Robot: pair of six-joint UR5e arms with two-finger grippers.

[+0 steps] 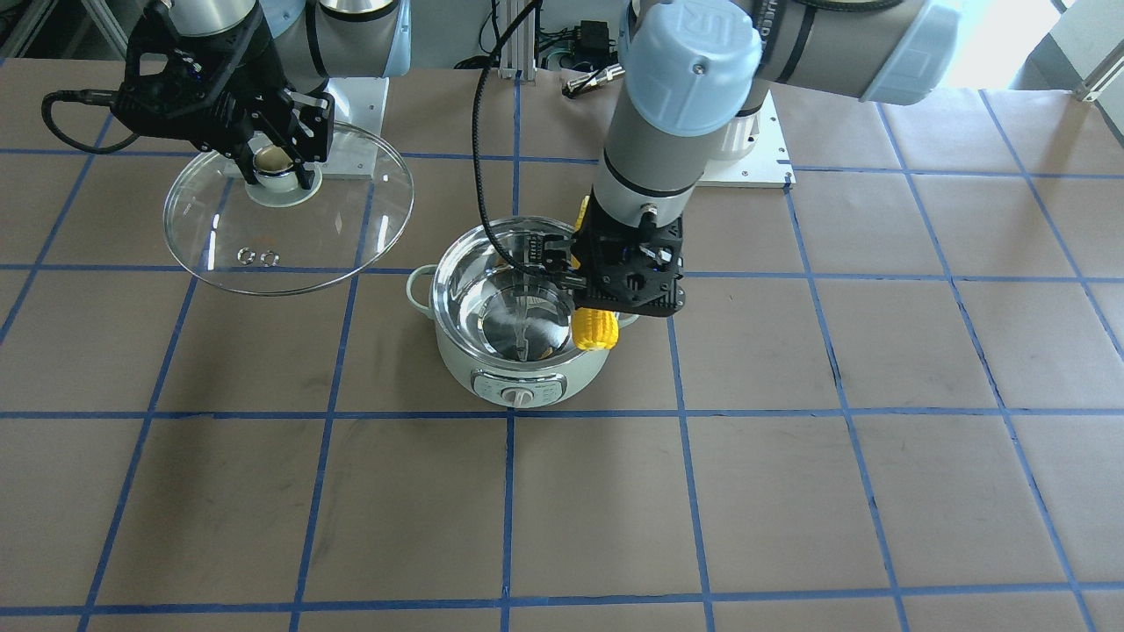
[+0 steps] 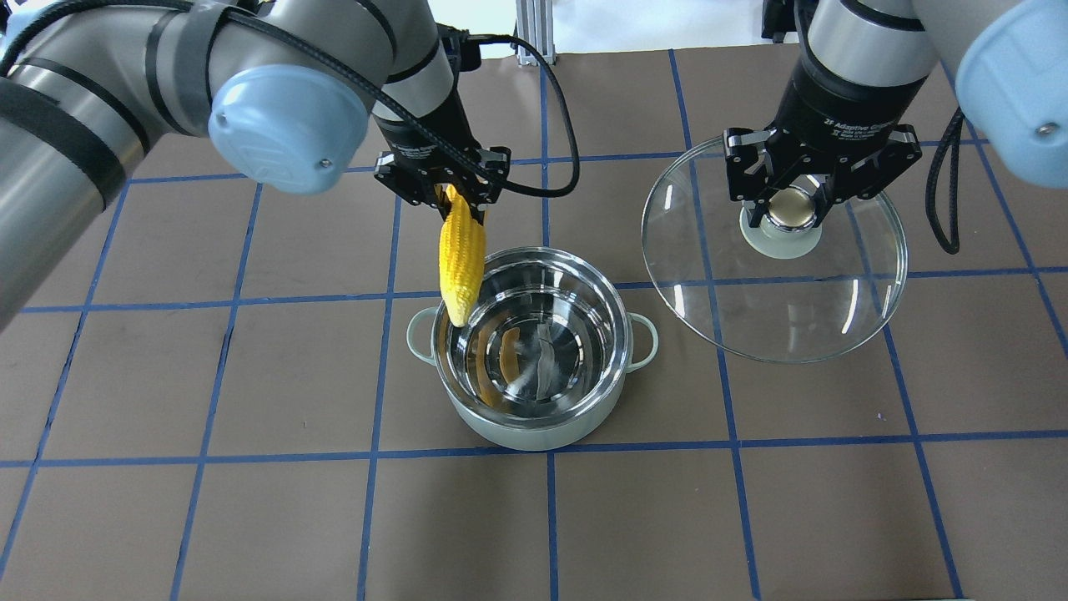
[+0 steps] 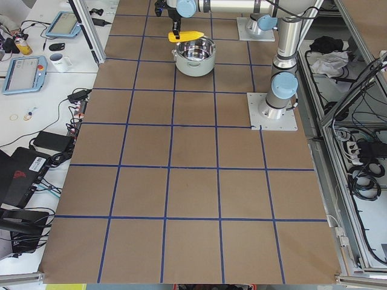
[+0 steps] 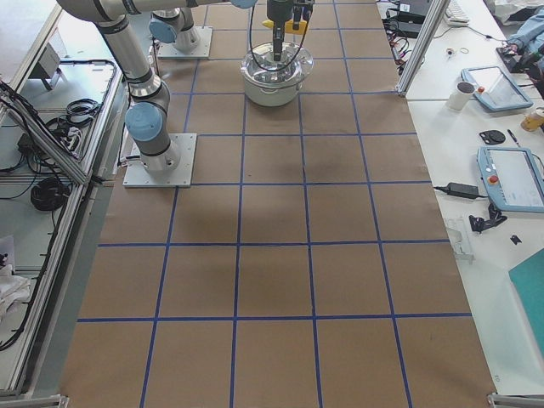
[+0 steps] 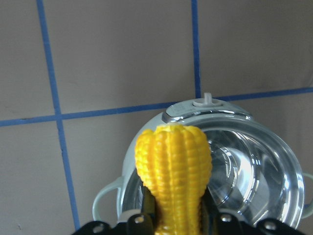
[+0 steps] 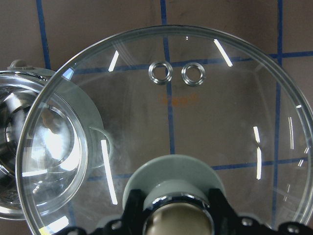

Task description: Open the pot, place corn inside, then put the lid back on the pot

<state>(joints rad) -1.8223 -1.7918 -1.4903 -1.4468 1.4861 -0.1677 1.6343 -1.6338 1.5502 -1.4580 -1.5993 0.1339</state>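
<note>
Corn hangs over pot rim (lid held aside by right pincer).

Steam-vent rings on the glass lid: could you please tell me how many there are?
2, side by side in the glass lid: left ring and right ring in the right wrist view. None seems hidden.
</note>
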